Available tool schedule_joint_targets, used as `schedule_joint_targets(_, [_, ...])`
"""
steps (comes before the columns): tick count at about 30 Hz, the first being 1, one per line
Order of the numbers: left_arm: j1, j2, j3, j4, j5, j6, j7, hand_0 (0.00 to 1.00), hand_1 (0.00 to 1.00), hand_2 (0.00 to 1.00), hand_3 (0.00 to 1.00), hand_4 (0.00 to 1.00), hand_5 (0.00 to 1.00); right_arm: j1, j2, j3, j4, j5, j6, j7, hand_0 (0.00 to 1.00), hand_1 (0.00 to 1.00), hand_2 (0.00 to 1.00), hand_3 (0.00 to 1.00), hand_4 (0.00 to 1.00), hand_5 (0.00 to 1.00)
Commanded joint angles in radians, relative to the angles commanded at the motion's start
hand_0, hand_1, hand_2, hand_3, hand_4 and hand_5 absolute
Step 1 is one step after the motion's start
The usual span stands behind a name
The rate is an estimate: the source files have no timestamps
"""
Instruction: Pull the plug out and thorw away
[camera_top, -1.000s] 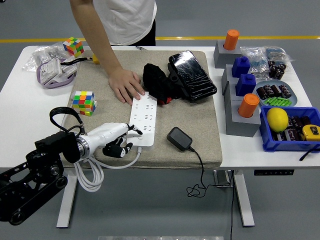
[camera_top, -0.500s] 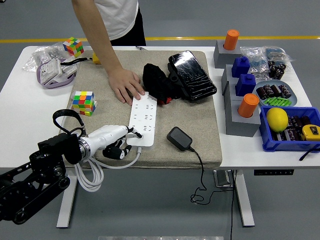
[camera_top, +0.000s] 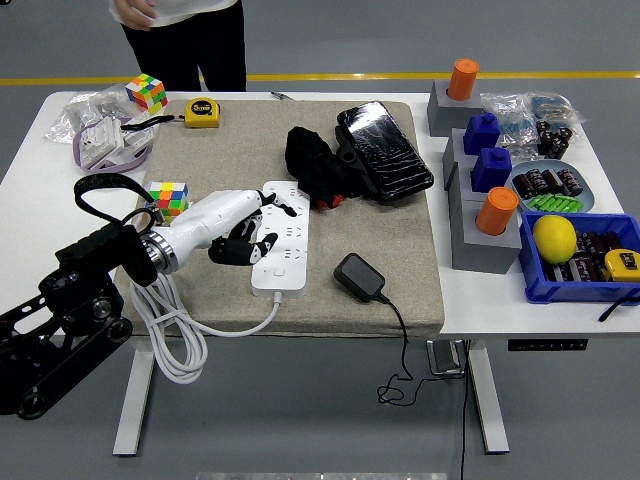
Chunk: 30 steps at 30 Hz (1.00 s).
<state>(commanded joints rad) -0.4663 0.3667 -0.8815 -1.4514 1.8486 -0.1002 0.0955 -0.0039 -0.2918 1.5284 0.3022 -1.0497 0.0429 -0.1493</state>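
My left arm comes in from the lower left, and my left hand (camera_top: 235, 228) is over the white power strip (camera_top: 280, 238) on the beige mat (camera_top: 330, 280). My fingers (camera_top: 262, 208) hover above the strip, not touching or holding it. Just behind my wrist sits a colour cube (camera_top: 168, 197), and a second cube (camera_top: 146, 92) stands farther back by a yellow tape measure (camera_top: 203, 110). The strip's thick white cable (camera_top: 170, 340) loops off the table's near edge below my forearm. Right of the strip, apart from it, the black plug adapter (camera_top: 359, 276) lies loose on the mat, its thin black cord (camera_top: 405, 345) trailing over the front edge. Behind it are a black cloth bundle (camera_top: 312, 162) and a black pouch (camera_top: 384, 150). At the far left, a person (camera_top: 180, 30) stands back from the table.
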Motion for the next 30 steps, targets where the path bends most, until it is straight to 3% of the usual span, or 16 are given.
schedule_joint_targets(4, [-0.005, -0.027, -0.027, 0.045, -0.009, 0.026, -0.015, 0.182, 0.12, 0.136, 0.741, 0.42, 0.002, 0.002, 0.001, -0.002, 0.0, 0.001, -0.002, -0.001, 0.569, 0.646, 0.669, 0.556, 0.952, 0.453])
schedule_joint_targets(5, [-0.003, -0.032, -0.033, 0.053, -0.013, 0.03, -0.014, 0.22, 0.222, 0.275, 0.677, 0.643, 0.002, 0.002, 0.002, -0.001, -0.001, 0.0, -0.003, -0.001, 0.569, 0.646, 0.668, 0.556, 0.952, 0.453])
schedule_joint_targets(10, [0.014, -0.056, -0.054, 0.09, -0.009, 0.048, -0.015, 0.22, 0.222, 0.275, 0.677, 0.643, 0.002, -0.004, 0.01, 0.007, -0.003, -0.003, -0.003, -0.001, 0.569, 0.646, 0.668, 0.556, 0.952, 0.453])
schedule_joint_targets(11, [0.019, -0.059, -0.06, 0.095, -0.007, 0.051, -0.016, 0.288, 0.462, 0.492, 0.814, 0.657, 0.058, -0.005, 0.011, 0.009, -0.003, -0.003, -0.004, -0.001, 0.567, 0.645, 0.669, 0.556, 0.953, 0.452])
schedule_joint_targets(16, [0.041, -0.077, -0.096, 0.109, 0.001, 0.059, -0.007, 0.288, 0.462, 0.492, 0.814, 0.657, 0.058, -0.009, 0.017, 0.013, -0.002, -0.003, -0.006, 0.0, 0.567, 0.645, 0.669, 0.556, 0.953, 0.452])
schedule_joint_targets(17, [0.045, -0.079, -0.102, 0.109, 0.005, 0.057, -0.001, 0.564, 0.743, 0.729, 0.864, 0.776, 0.14, -0.01, 0.018, 0.014, -0.002, -0.003, -0.007, 0.0, 0.567, 0.645, 0.669, 0.556, 0.953, 0.453])
schedule_joint_targets(22, [0.053, -0.072, -0.099, 0.113, 0.005, 0.027, 0.033, 0.564, 0.743, 0.729, 0.864, 0.776, 0.14, -0.006, 0.015, 0.004, -0.005, -0.003, -0.008, 0.0, 0.567, 0.645, 0.669, 0.556, 0.953, 0.453])
schedule_joint_targets(23, [0.055, -0.072, -0.1, 0.114, 0.004, 0.026, 0.033, 0.62, 0.769, 0.775, 0.874, 0.799, 0.176, -0.004, 0.013, -0.002, -0.004, 0.0, -0.008, 0.0, 0.568, 0.646, 0.669, 0.558, 0.953, 0.453])
schedule_joint_targets(30, [0.108, -0.096, -0.152, 0.124, 0.011, -0.005, 0.062, 0.628, 0.774, 0.779, 0.878, 0.807, 0.194, 0.005, 0.003, -0.01, -0.002, -0.003, -0.019, -0.004, 0.568, 0.645, 0.669, 0.559, 0.954, 0.455])
